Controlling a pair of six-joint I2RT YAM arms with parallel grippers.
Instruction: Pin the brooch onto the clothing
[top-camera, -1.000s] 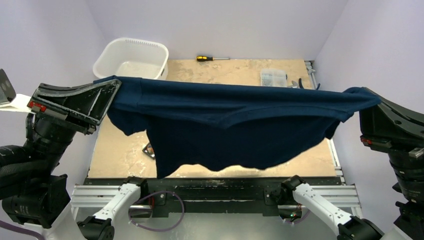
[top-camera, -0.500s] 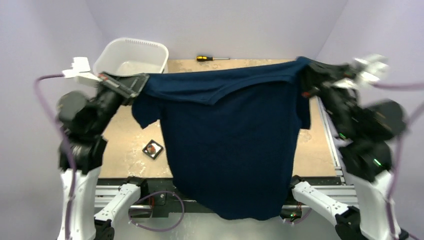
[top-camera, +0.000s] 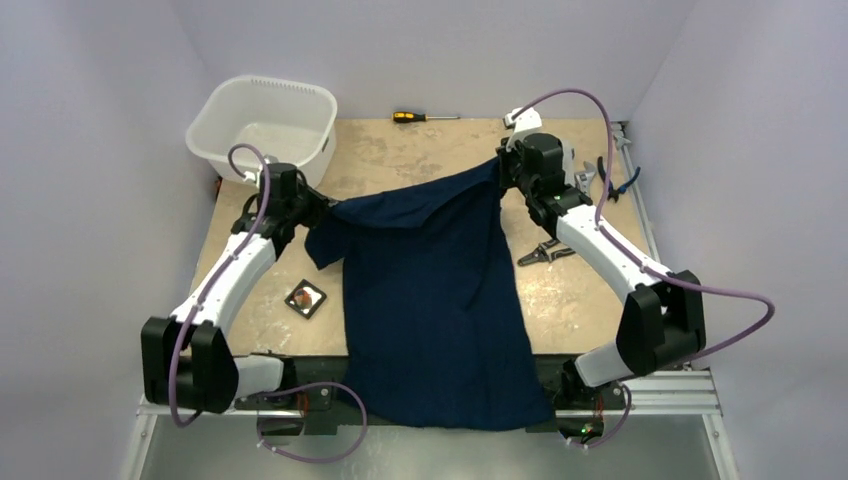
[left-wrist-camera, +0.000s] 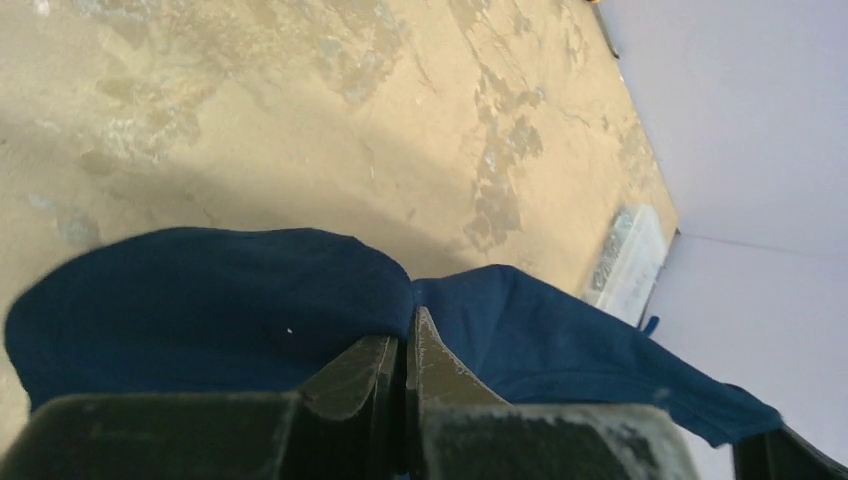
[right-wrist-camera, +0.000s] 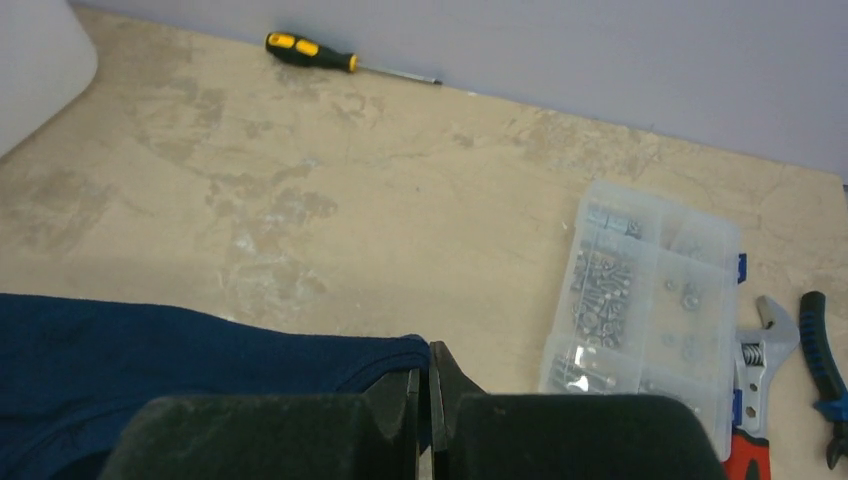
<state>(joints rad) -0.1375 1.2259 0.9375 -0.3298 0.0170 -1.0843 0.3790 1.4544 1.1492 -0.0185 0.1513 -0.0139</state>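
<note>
From above, the shirt (top-camera: 435, 300) hangs stretched between the two arms. The left claw (top-camera: 322, 213) pinches one shoulder and the right claw (top-camera: 499, 176) pinches the other, which sits higher in the view. The body of the shirt runs down across the bench (top-camera: 400, 160), and its hem drapes over the near rail. The brooch (top-camera: 306, 298) shows as a small reddish spot in a black tray (top-camera: 297, 308) on the bench, just left of the shirt and apart from it. A white tub (top-camera: 270, 84) stands at the far left corner, a screwdriver (top-camera: 418, 117) lies by the back wall, and pliers (top-camera: 545, 253) lie under the right arm.

In the left wrist view, the claw (left-wrist-camera: 405, 340) is shut tight on a fold of shirt (left-wrist-camera: 200, 300), with the cloth bulging out on both sides of the fingertips above the bare bench (left-wrist-camera: 250, 120). A clear parts box (left-wrist-camera: 625, 265) sits far off by the wall.

In the right wrist view, the claw (right-wrist-camera: 428, 385) is closed on the edge of the shirt (right-wrist-camera: 150, 360), which trails off to the left. Beyond it lie the screwdriver (right-wrist-camera: 310, 52), the parts box (right-wrist-camera: 640, 300), a wrench (right-wrist-camera: 765, 345) and dark-handled pliers (right-wrist-camera: 822, 350).
</note>
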